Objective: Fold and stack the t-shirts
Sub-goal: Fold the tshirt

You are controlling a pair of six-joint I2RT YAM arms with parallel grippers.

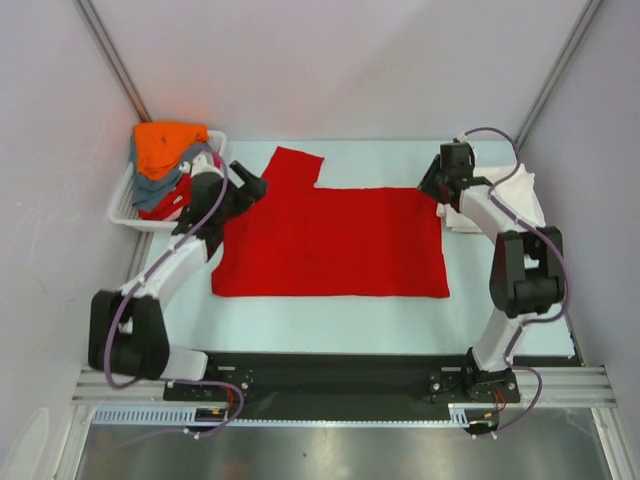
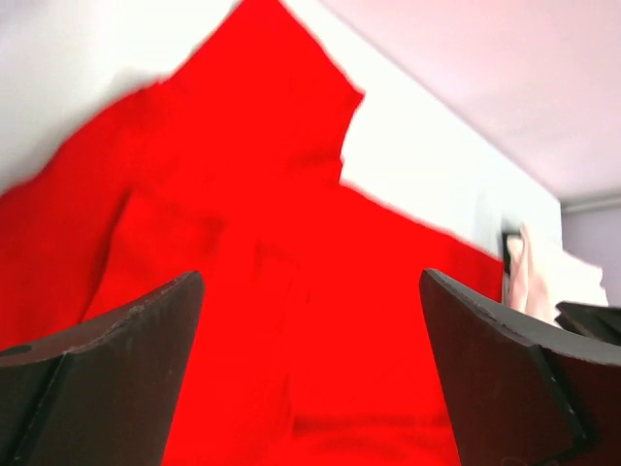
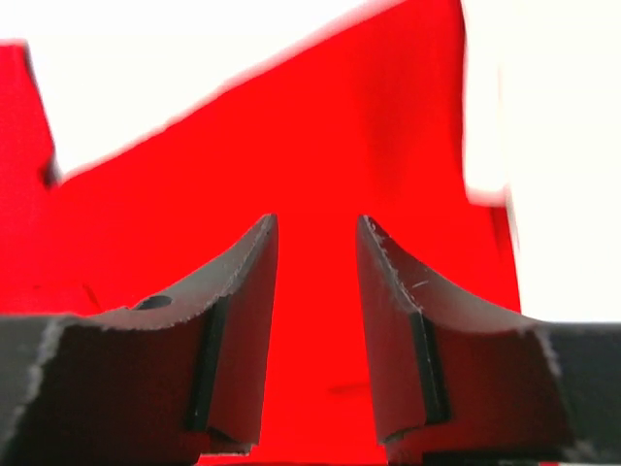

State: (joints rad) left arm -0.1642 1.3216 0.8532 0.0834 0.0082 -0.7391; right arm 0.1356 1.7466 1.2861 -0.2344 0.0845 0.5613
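A bright red t-shirt (image 1: 330, 240) lies spread flat in the middle of the table, one sleeve (image 1: 292, 165) pointing to the far side. My left gripper (image 1: 252, 187) is open wide and empty, just over the shirt's far-left edge; the left wrist view shows it (image 2: 310, 282) above red cloth (image 2: 243, 194). My right gripper (image 1: 430, 185) hovers at the shirt's far-right corner, jaws a little apart with nothing between them (image 3: 316, 223), red cloth (image 3: 320, 146) beneath. A folded cream-white t-shirt (image 1: 520, 185) lies at the right under the right arm, and it also shows in the left wrist view (image 2: 543, 272).
A white mesh basket (image 1: 125, 200) stands at the far left, holding an orange shirt (image 1: 165, 143), a grey-teal shirt (image 1: 155, 185) and a red one with pink trim (image 1: 165, 207). Light walls close in the table on three sides.
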